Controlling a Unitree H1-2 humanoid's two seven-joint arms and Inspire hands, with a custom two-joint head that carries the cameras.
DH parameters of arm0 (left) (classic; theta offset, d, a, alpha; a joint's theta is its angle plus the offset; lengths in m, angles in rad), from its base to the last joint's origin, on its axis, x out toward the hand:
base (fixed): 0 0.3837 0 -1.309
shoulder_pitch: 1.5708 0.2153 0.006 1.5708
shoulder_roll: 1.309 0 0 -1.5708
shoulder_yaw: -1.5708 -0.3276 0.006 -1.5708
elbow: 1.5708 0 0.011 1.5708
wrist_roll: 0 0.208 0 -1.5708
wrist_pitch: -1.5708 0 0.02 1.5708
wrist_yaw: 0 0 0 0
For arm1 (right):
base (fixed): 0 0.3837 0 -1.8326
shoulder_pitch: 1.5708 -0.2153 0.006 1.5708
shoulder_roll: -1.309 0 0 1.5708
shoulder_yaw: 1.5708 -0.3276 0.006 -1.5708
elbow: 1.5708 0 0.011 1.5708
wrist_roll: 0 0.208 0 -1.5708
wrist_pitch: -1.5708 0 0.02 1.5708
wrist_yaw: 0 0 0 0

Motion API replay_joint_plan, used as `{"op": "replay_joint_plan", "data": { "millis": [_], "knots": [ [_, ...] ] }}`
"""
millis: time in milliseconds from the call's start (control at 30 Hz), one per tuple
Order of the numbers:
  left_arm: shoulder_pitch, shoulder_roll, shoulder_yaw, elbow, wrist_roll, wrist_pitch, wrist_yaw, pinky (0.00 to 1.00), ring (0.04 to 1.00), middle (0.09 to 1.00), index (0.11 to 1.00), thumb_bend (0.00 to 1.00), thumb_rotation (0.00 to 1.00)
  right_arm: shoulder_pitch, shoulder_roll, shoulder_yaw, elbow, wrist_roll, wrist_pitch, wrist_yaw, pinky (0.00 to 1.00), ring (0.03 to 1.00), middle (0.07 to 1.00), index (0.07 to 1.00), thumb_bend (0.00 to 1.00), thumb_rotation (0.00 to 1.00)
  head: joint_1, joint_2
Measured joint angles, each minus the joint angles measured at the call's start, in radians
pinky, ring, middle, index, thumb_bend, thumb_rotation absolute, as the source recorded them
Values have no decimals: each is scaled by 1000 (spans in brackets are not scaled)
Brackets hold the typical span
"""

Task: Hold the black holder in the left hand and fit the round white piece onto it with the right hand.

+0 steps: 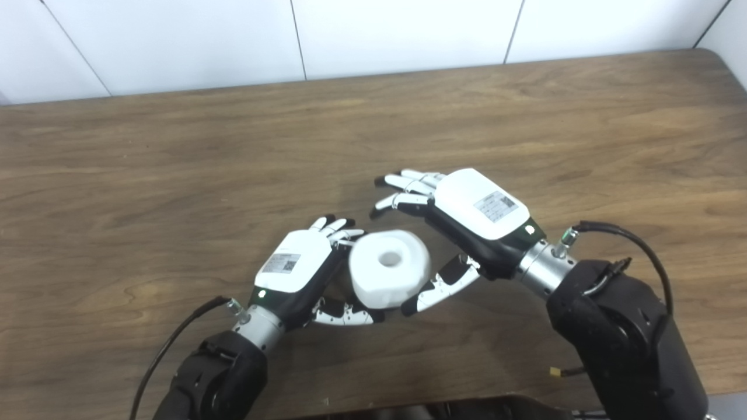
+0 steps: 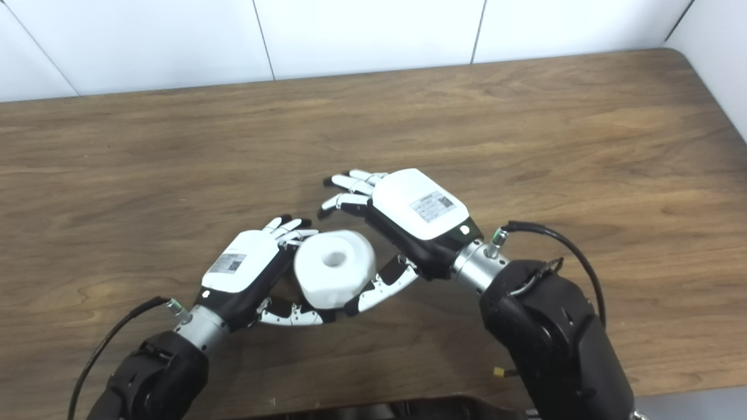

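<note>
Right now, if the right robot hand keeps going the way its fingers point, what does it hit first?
Probably nothing: the right robot hand points up-left, its fingers passing beyond the round white piece toward bare table. Depth is unclear, so it may clip the piece's far edge.

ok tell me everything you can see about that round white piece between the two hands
The round white piece is a thick, matte white ring with a round hole in its top face, which tilts slightly toward the camera. It looks like foam or rolled paper, though that can't be confirmed. It sits above the wooden table, cradled by the left hand, whose fingers curl around its left side. The right hand has only its thumb at the lower right edge. No black holder shows.
</note>
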Motion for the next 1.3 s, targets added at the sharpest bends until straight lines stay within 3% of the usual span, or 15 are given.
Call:
{"op": "replay_joint_plan", "data": {
  "millis": [133,567,700,1000,1300],
  "knots": [
    [0,0,0,0,0,0,0,989,929,822,484,519,58,2,1,0,-3,-2,-1,0,872,953,940,909,1000,478,0,-2],
    [-1,0,-1,0,0,0,0,986,923,816,484,520,57,6,4,-2,-19,-16,0,2,881,947,939,919,1000,498,-3,-2],
    [-3,2,-2,0,0,-2,0,980,921,814,484,520,57,5,8,-9,-29,-15,7,24,898,961,958,967,1000,546,-3,-12],
    [-5,3,-1,6,-4,-10,3,977,913,803,484,518,58,-62,19,-66,-129,32,150,197,950,1000,1000,1000,1000,583,-2,-21],
    [-12,5,3,8,-17,-4,0,952,876,786,492,517,72,-73,15,-90,-147,43,201,245,934,1000,988,1000,1000,548,-3,-23]
  ]
}}
